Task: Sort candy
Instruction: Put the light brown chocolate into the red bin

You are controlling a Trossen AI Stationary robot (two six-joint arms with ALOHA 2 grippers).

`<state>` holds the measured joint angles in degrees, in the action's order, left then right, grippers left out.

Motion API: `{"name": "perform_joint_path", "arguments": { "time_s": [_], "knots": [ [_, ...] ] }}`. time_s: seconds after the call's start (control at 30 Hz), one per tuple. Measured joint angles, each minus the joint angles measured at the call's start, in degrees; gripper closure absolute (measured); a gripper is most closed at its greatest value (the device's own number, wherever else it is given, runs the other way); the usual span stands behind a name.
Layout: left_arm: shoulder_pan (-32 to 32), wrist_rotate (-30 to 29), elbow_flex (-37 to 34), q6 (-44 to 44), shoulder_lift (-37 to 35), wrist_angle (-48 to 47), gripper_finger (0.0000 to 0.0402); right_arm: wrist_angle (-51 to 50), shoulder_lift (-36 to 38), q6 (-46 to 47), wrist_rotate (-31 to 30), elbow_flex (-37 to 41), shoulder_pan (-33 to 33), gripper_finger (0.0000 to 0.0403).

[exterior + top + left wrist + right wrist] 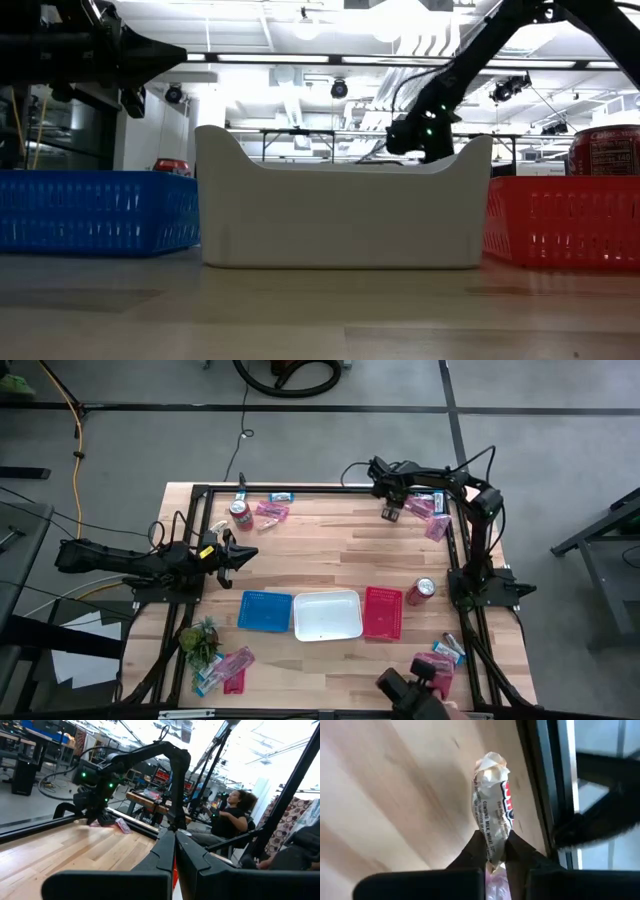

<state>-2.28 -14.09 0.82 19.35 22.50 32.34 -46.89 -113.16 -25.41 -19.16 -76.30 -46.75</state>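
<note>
near the middle of the table the blue mesh plastic tray, white plastic tray and red mesh plastic tray look empty, so sorting has barely begun. candy piles sit at all four corners. left gripper waits clenched, mid-left. far right, right gripper pinches a white wrapped candy.

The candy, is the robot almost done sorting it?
No, it's just starting. The blue tray, white tray and red tray look empty. The right hand is shut on a white-wrapped candy. Candy piles sit at the table's corners.
</note>
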Motion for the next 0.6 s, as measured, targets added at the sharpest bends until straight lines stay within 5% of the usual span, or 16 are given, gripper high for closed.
{"name": "perform_joint_path", "arguments": {
  "time_s": [0.17,0.43,0.6],
  "knots": [
    [-0.02,0.0,-0.01,0.01,-0.02,0.0,0.0401,-4.55,0.64,1.2,2.18,-6.82,2.22,0.035],
    [-0.01,0.0,0.0,0.01,-0.01,0.0,0.0401,-8.3,8.93,13.37,22.5,-12.89,7.34,0.0391],
    [-0.01,0.0,0.0,0.01,0.0,0.0,0.0401,-11.96,16.13,23.32,23.94,-12.87,15.59,0.039]
  ]
}}
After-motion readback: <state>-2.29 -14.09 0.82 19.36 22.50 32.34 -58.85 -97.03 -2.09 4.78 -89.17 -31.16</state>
